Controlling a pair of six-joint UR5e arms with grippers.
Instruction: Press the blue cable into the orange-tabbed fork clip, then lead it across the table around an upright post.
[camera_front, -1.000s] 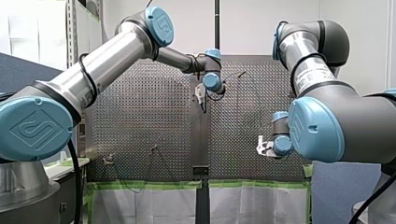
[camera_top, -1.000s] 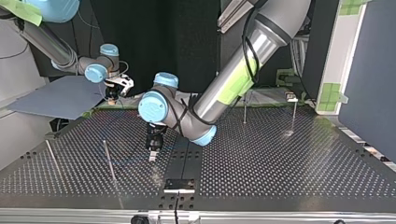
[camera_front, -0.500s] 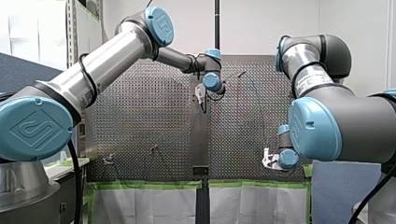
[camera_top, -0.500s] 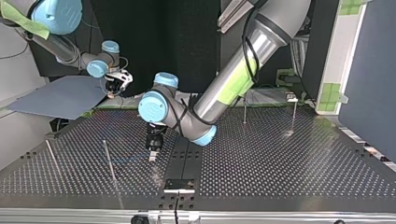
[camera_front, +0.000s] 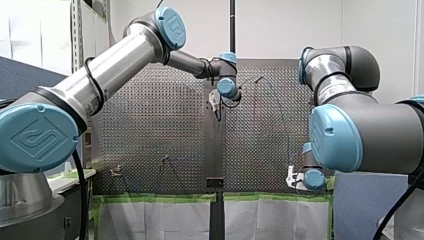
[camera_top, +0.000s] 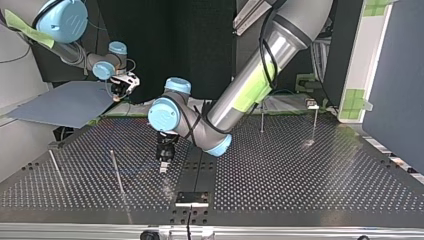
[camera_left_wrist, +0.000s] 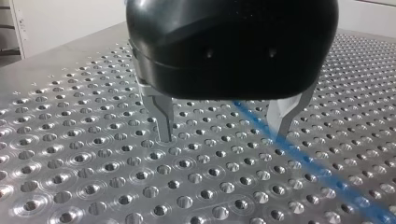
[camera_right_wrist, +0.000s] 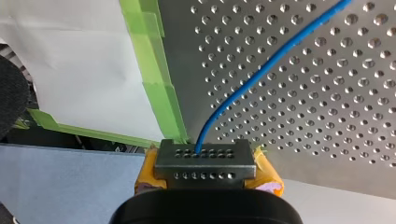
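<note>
My right jaws are clamped on the blue cable. It enters between the yellow pads and runs out ahead of them, slanting over the perforated table. These jaws hang off the table's edge, beside the green tape. In the top view my right arm holds them up beyond the table's far left corner.

My left jaws stand wide open and empty, metal fingers pointing straight down, tips close over the table beside its dark middle strip. In the left wrist view the cable lies flat, coming from between the 2 fingers and passing 1 of them on a diagonal.

So the cable's long axis runs from my right jaws toward my left, and my left is nearer the lying stretch. I cannot make out the orange-tabbed fork clip. An upright post stands near my left jaws, toward the top view's left.
</note>
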